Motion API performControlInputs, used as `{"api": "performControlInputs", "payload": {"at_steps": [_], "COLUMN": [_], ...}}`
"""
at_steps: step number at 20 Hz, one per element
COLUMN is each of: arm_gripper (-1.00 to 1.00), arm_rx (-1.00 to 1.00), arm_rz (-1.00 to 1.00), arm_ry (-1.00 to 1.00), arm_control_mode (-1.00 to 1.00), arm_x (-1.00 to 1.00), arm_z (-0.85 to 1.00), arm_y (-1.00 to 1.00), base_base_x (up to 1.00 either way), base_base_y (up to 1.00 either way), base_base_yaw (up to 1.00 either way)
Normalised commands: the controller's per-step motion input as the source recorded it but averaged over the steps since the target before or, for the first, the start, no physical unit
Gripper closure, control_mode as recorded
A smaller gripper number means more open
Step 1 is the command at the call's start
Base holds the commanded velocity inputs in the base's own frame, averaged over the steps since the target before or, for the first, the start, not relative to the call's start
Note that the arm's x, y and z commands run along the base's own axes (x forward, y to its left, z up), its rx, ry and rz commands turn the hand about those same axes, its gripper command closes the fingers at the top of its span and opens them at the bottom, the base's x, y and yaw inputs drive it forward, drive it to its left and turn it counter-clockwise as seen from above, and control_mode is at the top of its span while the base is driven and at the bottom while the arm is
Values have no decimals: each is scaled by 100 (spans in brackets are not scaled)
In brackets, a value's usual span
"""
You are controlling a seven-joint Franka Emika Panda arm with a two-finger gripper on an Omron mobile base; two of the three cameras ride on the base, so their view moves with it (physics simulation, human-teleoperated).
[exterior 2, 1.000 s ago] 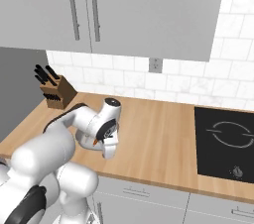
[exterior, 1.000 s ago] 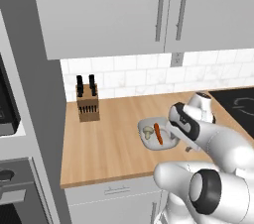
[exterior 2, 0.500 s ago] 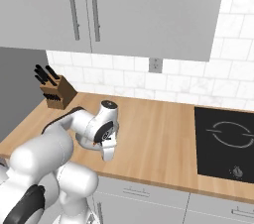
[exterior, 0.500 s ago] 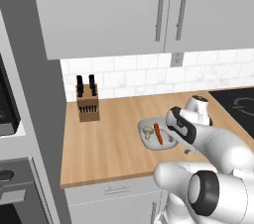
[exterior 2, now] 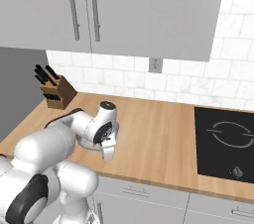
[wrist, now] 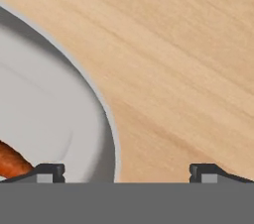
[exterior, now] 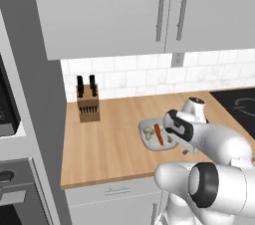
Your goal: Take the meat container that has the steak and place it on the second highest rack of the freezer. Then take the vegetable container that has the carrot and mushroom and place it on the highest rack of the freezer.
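Left base view: carrot (exterior: pixel 159 134) lies front-to-back.

The left base view looks forward and down from behind the arm's left shoulder, over the tabletop (exterior: pixel 104 144) toward the tiled wall, with the knife block (exterior: pixel 87 103) at mid-left and the arm (exterior: pixel 219 142) rising at lower right. The right base view takes the same tabletop (exterior 2: pixel 158 134) from behind the right shoulder, the knife block (exterior 2: pixel 53 91) far left, the hob (exterior 2: pixel 228 141) at right. Both share the block, wall cabinets and arm. The hand view sits very close above the wood, looking down at a tray rim (wrist: pixel 106 119).
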Motion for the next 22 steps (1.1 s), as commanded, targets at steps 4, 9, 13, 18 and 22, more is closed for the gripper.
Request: {"api": "performControlInputs", "payload": {"at_steps": [4, 9, 13, 18, 22], "arm_gripper": [100, 100, 100, 100, 100], "arm_rx": [0, 0, 0, 0, 0], "arm_rz": [0, 0, 0, 0, 0], "arm_ry": [0, 0, 0, -3, -15], "arm_control_mode": [-100, -100, -100, -100, -100], "arm_x": [9, 15, 4, -3, -46], "arm_z": [-3, -13, -3, 3, 15], "arm_y": [0, 0, 0, 0, 0], "base_base_x": [0, 0, 0, 0, 0], "base_base_y": [0, 0, 0, 0, 0], "base_base_yaw": [0, 0, 0, 0, 0]}}
